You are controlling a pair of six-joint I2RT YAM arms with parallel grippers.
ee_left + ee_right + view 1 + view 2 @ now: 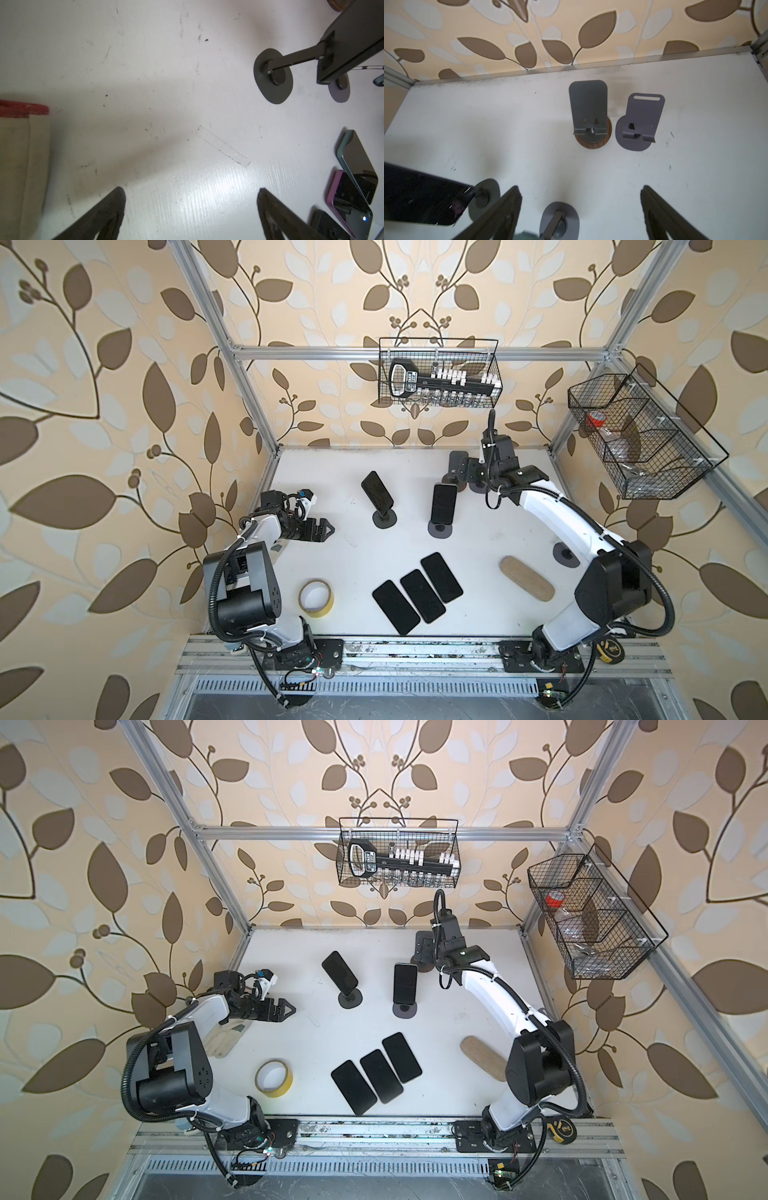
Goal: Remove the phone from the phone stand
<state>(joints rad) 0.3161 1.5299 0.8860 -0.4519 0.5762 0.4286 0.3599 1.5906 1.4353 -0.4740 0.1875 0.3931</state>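
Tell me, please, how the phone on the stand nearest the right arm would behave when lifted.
The phone is a flat slab, likely stiff. Its glossy screen may be slippery. Its stand has a small round base and might tip.

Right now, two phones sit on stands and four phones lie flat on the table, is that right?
No. Three phones lie flat on the table, not four; both top views show it. Two phones do sit on stands.

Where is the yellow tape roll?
In both top views, the yellow tape roll lies on the table, between the left arm and the three flat phones.
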